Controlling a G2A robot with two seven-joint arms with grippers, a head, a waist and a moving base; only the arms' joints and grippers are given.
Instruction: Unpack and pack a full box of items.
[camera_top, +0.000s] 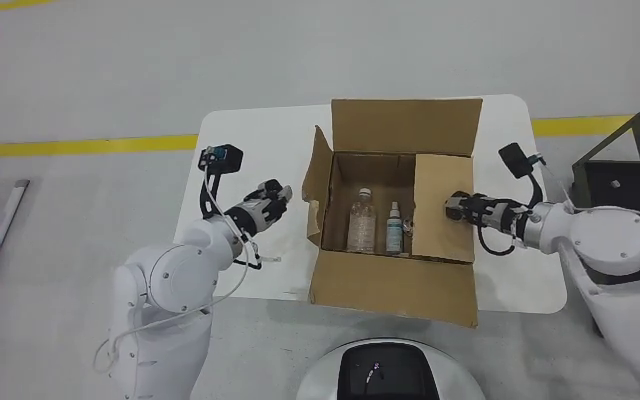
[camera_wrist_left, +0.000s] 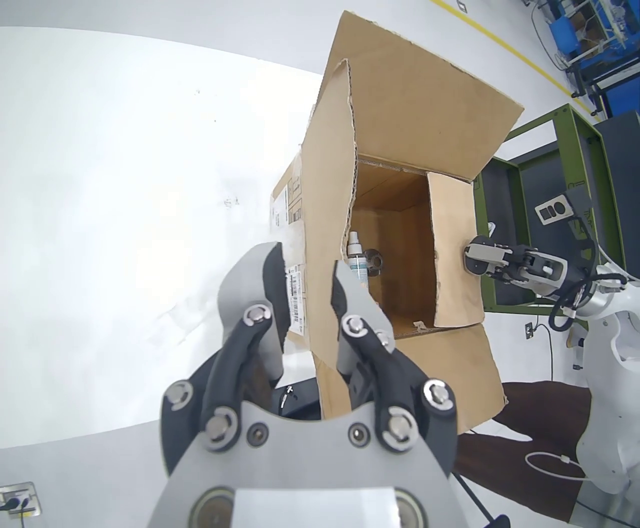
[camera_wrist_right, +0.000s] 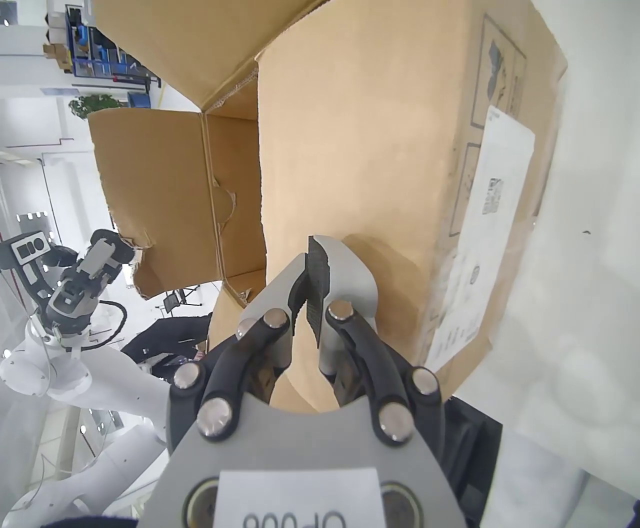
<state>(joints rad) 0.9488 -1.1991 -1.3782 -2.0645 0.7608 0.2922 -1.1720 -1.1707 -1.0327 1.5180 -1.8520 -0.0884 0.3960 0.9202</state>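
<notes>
A white table (camera_top: 250, 130) holds an open cardboard box (camera_top: 400, 290) at its middle. The left gripper (camera_top: 278, 195), fingers spread, hangs beside the box's left flap. The right gripper (camera_top: 451, 208), fingers pressed together, touches the right flap. Inside lie a clear water bottle (camera_top: 361, 222) and a small spray bottle (camera_top: 394, 228).

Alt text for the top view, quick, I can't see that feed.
An open cardboard box on a white table holds a clear bottle and a spray bottle. The open left gripper and shut right gripper flank it.

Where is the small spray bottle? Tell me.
Top view: the small spray bottle sits inside the open cardboard box, beside the clear bottle, on the side nearer the right gripper.
</notes>
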